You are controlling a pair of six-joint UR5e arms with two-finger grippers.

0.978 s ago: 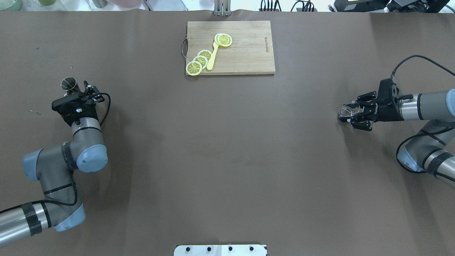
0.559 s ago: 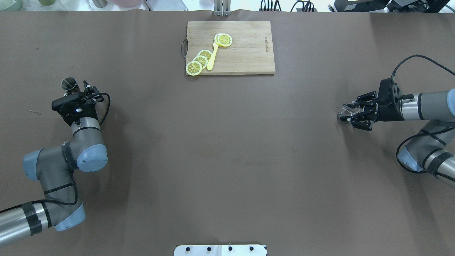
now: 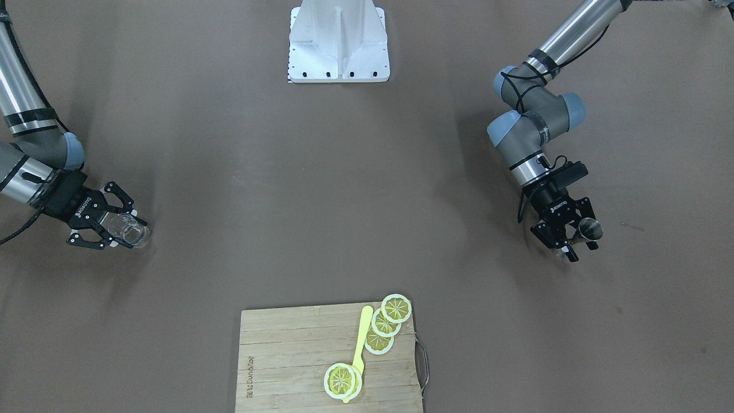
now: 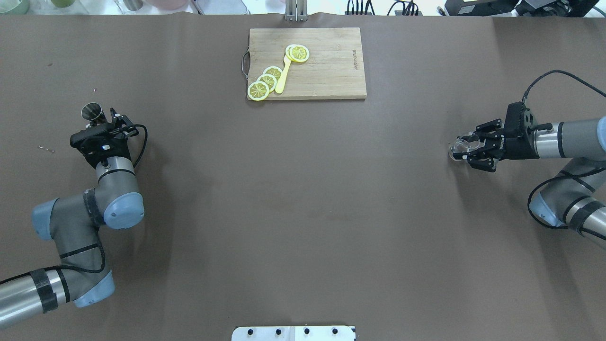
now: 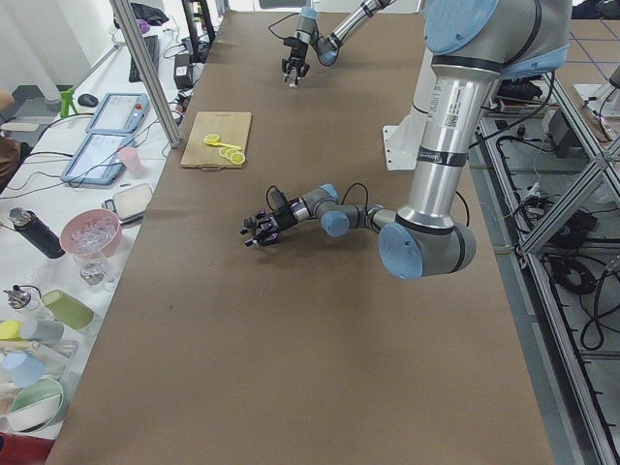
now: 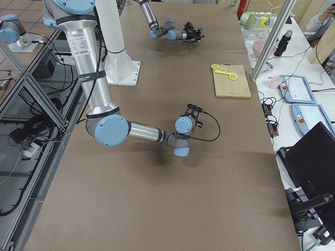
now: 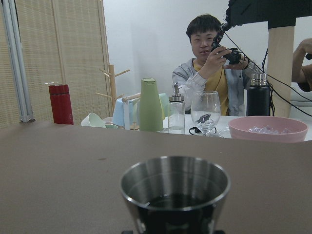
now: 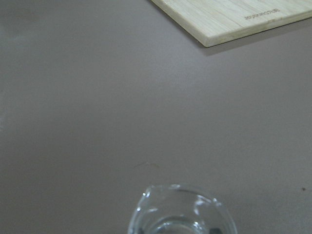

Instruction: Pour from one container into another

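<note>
Near the tabletop's left edge, somewhat toward its far side, the left gripper (image 4: pixel 98 121) reached forward with its jaws still closing on a small steel cup (image 4: pixel 91 112) low on its body. The cup stood upright with its open mouth up, and the left wrist view showed a dark bottom inside the polished rim; whether that was liquid could not be told.

At the middle of the far edge lay a wooden cutting board (image 4: pixel 326 71) with a metal handle on its left end. Three overlapping lemon slices (image 4: pixel 266 81) sat at the board's near left corner. Just beside them a yellow plastic utensil (image 4: pixel 283 76) ran up to a fourth lemon slice (image 4: pixel 298 53), which touched its far end. At the middle of the near edge was the white mounting plate (image 4: pixel 293 333).

Toward the right edge, the right gripper (image 4: pixel 463 150) pointed in toward the table's middle, its jaws closed around a small clear glass (image 3: pixel 132 232). The glass was well apart from the board and from the steel cup. The right wrist view showed only the glass's rim over bare tabletop, with a corner of the board beyond.
</note>
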